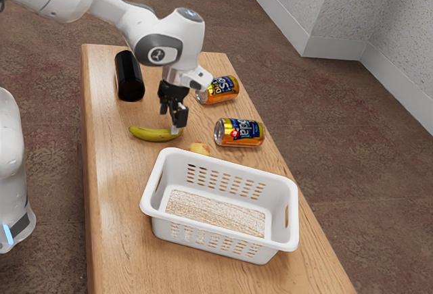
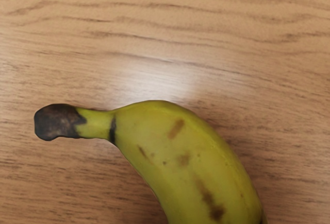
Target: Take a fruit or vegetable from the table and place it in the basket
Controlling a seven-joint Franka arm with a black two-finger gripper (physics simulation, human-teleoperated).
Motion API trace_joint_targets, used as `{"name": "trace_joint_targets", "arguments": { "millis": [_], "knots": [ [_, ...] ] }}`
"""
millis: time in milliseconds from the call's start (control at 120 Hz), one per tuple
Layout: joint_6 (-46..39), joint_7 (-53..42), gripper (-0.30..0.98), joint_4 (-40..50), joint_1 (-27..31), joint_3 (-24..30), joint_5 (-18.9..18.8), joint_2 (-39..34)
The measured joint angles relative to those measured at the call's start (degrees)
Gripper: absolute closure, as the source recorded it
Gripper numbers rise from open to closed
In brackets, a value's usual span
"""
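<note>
Banana (image 2: 193,147) curves, greenish yellow with brown marks.

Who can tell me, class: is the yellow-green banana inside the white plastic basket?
No, the banana lies on the light-brown wooden table, outside the basket.

Brown rectangular wooden table (image 1: 115,206), contents by exterior view. Near part: white rectangular plastic basket (image 1: 287,243). Behind its far rim: small round yellow-and-red fruit (image 1: 199,148), partly hidden. Left of fruit, slightly farther back: curved yellow-green banana (image 1: 152,134). Right of fruit: orange-and-blue cylindrical metal can (image 1: 240,134), on its side. Behind that: second such can (image 1: 222,90), also lying. Far left, behind banana: black cylindrical object (image 1: 128,76).
</note>
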State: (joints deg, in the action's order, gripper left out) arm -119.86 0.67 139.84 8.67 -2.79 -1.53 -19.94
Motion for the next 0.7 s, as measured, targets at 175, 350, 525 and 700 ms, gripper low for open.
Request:
{"name": "trace_joint_targets", "arguments": {
  "millis": [175, 350, 525, 700],
  "knots": [
    [-1.4, -0.1, 0.0, 0.3, 0.0, 0.1, 0.6, 0.8],
    [-2.6, -0.1, 0.0, 1.2, 0.0, 0.3, 0.8, 1.0],
    [-3.5, 0.0, 0.0, 1.8, 0.0, 0.3, 0.5, 1.0],
    [-4.7, 0.1, 0.2, 2.0, 0.0, 0.4, 0.4, 1.4]
  ]
}}
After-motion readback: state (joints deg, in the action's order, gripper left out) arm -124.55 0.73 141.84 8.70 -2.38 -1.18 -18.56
